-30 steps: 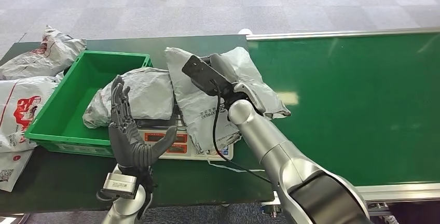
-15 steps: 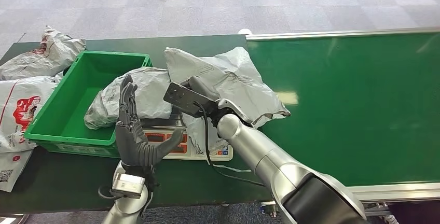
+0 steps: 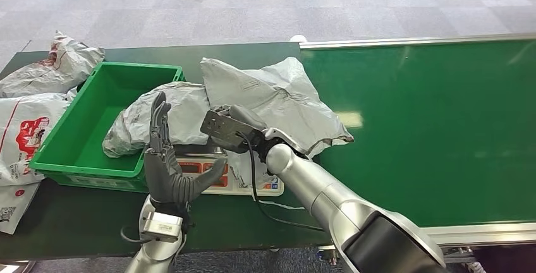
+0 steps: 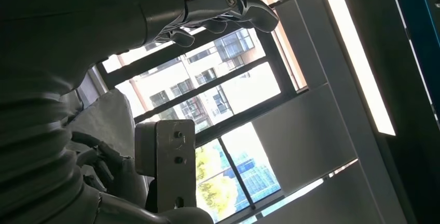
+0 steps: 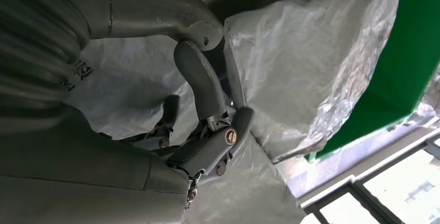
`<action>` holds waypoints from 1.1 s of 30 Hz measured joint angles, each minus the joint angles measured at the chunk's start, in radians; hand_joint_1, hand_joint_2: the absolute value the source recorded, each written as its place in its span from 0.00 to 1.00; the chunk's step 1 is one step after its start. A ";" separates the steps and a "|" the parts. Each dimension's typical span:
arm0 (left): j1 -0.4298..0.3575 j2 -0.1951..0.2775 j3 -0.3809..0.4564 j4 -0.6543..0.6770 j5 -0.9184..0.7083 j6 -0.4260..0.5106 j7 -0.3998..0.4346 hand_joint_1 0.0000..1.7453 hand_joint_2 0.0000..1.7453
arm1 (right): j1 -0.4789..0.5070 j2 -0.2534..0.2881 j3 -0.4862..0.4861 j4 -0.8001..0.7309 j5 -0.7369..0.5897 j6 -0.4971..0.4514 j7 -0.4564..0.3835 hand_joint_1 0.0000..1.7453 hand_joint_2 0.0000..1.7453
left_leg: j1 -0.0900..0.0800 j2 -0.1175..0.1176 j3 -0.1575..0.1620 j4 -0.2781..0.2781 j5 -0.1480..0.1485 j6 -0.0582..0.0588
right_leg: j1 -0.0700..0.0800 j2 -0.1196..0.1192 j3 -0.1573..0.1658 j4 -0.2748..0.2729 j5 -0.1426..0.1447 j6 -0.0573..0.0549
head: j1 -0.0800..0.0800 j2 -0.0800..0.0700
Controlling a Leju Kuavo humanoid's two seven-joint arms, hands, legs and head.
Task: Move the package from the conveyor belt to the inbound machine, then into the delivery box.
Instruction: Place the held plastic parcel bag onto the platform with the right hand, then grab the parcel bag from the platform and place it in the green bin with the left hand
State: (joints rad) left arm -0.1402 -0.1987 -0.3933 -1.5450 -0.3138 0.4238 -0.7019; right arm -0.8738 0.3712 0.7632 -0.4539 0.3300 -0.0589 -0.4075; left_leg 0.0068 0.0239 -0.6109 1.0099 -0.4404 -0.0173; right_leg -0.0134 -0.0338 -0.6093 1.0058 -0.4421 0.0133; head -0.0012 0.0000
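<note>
A large crumpled grey package lies half on the green conveyor belt and half over the white inbound scale. My right hand sits at this package's near left edge, with thumb and fingers curled together against the grey film; whether they pinch it is unclear. A second grey package rests across the scale and the right rim of the green delivery box. My left hand stands upright in front of the scale, fingers spread, holding nothing.
Three more white and grey bags lie on the dark table left of the box. The belt's metal rail runs along the far side. Grey carpet lies beyond.
My right hand has pulled back from the top of the large package to its near left edge. My left hand drifted slightly right. Both packages stayed put.
</note>
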 joint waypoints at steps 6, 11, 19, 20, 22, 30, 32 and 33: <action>-0.004 -0.007 0.000 0.012 -0.036 0.000 0.000 0.00 1.00 | 0.000 0.000 0.022 0.016 -0.005 0.037 -0.048 0.00 1.00 | 0.000 0.000 0.000 0.000 0.000 0.000 | 0.000 0.000 0.000 0.000 0.000 0.000 | 0.000 0.000; 0.011 -0.011 0.009 0.008 -0.073 0.034 0.000 0.00 1.00 | -0.007 0.000 0.027 -0.001 0.064 -0.300 0.004 0.00 1.00 | 0.000 0.000 0.000 0.000 0.000 0.000 | 0.000 0.000 0.000 0.000 0.000 0.000 | 0.000 0.000; 0.036 -0.023 0.043 0.002 -0.081 0.026 0.030 0.00 1.00 | 0.129 0.000 -0.196 -0.392 0.451 -0.639 -0.075 0.00 1.00 | 0.000 -0.002 -0.001 0.000 0.000 0.000 | 0.000 -0.003 0.000 0.000 -0.001 -0.001 | 0.000 0.000; 0.035 -0.024 0.049 0.006 -0.080 0.020 0.043 0.00 1.00 | 0.175 0.000 -0.253 -0.520 0.503 -0.642 -0.084 0.00 1.00 | 0.000 -0.003 -0.001 0.000 0.000 0.000 | 0.000 -0.004 0.000 0.000 -0.001 -0.001 | 0.000 0.000; 0.028 -0.025 0.065 0.025 -0.078 0.014 0.070 0.00 1.00 | 0.258 0.000 -0.353 -0.780 0.572 -0.645 -0.093 0.00 1.00 | 0.000 -0.005 -0.002 0.000 0.000 0.000 | 0.000 -0.008 0.000 0.000 -0.002 -0.001 | 0.000 0.000; -0.092 -0.024 0.180 0.201 -0.148 0.074 0.151 0.00 1.00 | 0.441 0.001 -0.524 -1.481 0.627 -0.646 -0.107 0.00 1.00 | -0.001 -0.001 -0.001 0.000 -0.001 0.001 | -0.001 -0.003 -0.001 -0.001 -0.002 0.000 | 0.000 0.000; -0.113 -0.024 0.202 0.227 -0.187 0.091 0.163 0.00 1.00 | 0.466 0.001 -0.537 -1.553 0.605 -0.642 -0.132 0.00 1.00 | 0.000 -0.001 -0.001 0.000 -0.001 0.000 | 0.000 -0.002 0.000 -0.001 -0.002 0.000 | 0.000 0.000; -0.119 -0.024 0.211 0.234 -0.213 0.098 0.173 0.00 1.00 | 0.477 0.001 -0.542 -1.579 0.596 -0.641 -0.141 0.00 1.00 | 0.000 -0.001 -0.001 0.000 -0.001 0.000 | 0.000 -0.002 0.000 0.000 -0.002 0.000 | 0.000 0.000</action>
State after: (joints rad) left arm -0.2591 -0.2230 -0.1823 -1.3111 -0.5265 0.5216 -0.5286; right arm -0.3969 0.3723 0.2208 -2.0325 0.9257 -0.6994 -0.5487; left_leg 0.0065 0.0233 -0.6117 1.0100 -0.4415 -0.0172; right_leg -0.0136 -0.0361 -0.6097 1.0054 -0.4437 0.0129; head -0.0011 0.0000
